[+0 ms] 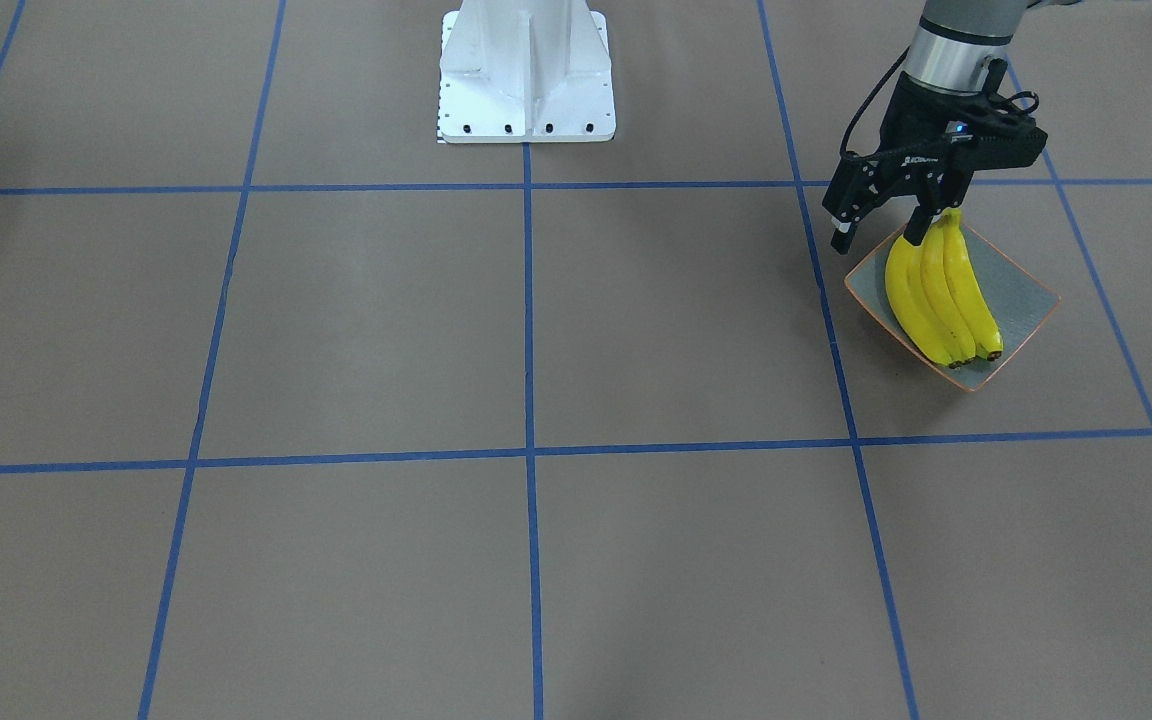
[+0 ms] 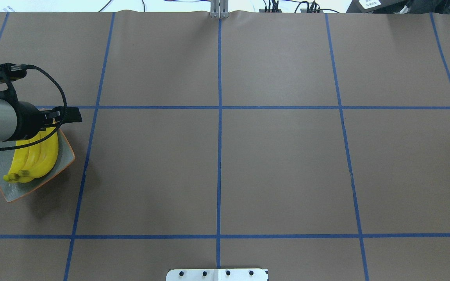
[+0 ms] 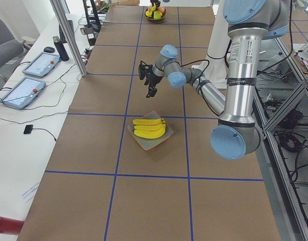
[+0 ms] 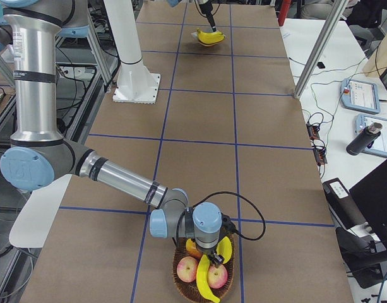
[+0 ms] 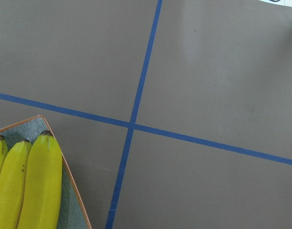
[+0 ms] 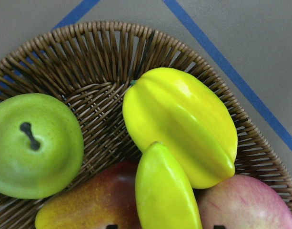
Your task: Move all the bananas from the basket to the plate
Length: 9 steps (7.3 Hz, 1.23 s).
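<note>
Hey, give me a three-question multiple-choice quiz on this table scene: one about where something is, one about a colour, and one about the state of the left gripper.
1. Where does the bunch of bananas lie?
A) on the bare table
B) on the plate
C) lifted clear in a gripper's grasp

2. What colour is the plate's rim?
A) orange
B) blue
C) white

3. How is the left gripper?
A) shut on a banana
B) out of every view
C) open, holding nothing

Answers:
1 B, the front-facing view shows the bunch resting inside the plate.
2 A, a thin orange edge frames its grey-green surface.
3 C, its fingers stand spread apart above the plate with nothing between them.
</note>
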Tool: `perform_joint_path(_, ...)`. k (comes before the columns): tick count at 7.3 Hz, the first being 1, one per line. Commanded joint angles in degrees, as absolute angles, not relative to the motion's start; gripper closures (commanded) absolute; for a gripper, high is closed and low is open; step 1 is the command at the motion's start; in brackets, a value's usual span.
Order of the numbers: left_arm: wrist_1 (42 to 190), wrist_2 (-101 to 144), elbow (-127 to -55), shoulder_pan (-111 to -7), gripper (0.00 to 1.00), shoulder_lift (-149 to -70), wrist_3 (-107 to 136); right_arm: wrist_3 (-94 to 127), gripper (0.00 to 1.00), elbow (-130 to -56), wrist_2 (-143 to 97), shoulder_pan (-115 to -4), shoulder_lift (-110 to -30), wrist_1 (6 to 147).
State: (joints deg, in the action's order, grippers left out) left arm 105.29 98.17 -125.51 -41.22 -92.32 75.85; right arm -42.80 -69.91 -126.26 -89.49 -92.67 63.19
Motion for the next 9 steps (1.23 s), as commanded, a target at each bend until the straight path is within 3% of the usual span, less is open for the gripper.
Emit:
perform_joint_path(1, 105.3, 98.2, -125.5, -41.2, 0.0, -92.3, 75.8, -42.9, 0.99, -70.9, -126.3, -89.5, -91.9, 63.2)
perform_joint_path(5, 105.3, 98.3, -125.5, -41.2, 0.0, -92.6, 75.8, -42.6, 1.0, -76.0, -127.6, -90.3, -89.9, 65.7)
perform_joint_path(9, 105.4, 98.4, -125.6, -41.0, 0.0, -93.1, 76.4, -24.9, 1.0, -76.6, -130.4, -90.4, -79.3, 70.9)
